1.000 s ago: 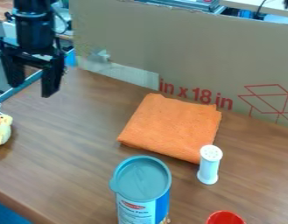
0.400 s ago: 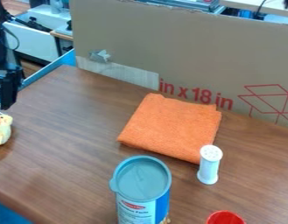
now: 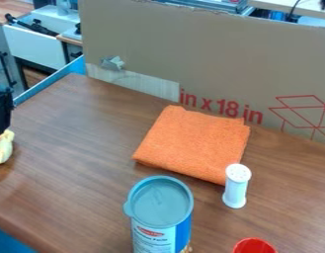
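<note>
One end effector (image 3: 0, 131), its grip impossible to tell, hangs by a toy (image 3: 2, 149), far left; cloth (image 3: 194, 143) at center, shaker (image 3: 236, 187), can (image 3: 160, 203) and cup (image 3: 254, 246) lower down, cardboard (image 3: 204, 54) across top.

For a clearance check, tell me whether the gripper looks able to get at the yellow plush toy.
Probably yes: the gripper is right above the yellow plush toy, with nothing visible between them, though the view's left edge cuts both off.
</note>
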You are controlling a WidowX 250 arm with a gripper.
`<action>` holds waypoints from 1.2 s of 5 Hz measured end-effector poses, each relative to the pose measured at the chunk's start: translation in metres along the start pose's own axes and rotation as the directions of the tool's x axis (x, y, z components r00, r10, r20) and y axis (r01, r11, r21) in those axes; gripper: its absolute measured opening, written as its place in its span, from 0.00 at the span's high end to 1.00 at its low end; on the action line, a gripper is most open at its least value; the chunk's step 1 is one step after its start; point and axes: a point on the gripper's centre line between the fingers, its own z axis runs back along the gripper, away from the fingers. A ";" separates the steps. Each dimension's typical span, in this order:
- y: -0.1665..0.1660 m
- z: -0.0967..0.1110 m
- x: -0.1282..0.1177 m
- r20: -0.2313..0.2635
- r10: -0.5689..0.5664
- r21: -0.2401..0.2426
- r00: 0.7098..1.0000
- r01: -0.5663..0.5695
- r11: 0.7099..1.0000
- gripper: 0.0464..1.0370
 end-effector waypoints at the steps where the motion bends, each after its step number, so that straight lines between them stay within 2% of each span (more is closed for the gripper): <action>1: -0.005 -0.019 0.006 0.020 0.015 -0.031 1.000 -0.014 0.999 0.04; 2: -0.010 -0.036 0.008 -0.009 0.027 -0.055 1.000 -0.028 0.998 0.04; 3: -0.012 -0.043 0.003 -0.041 0.045 -0.060 0.998 -0.048 0.997 0.04; 4: -0.015 -0.055 -0.004 -0.081 0.068 -0.066 0.994 -0.073 0.995 0.08; 5: -0.019 -0.055 -0.005 -0.077 0.065 -0.063 0.995 -0.070 0.996 0.34; 6: -0.026 -0.054 -0.004 -0.065 0.075 -0.083 0.995 -0.081 0.993 0.60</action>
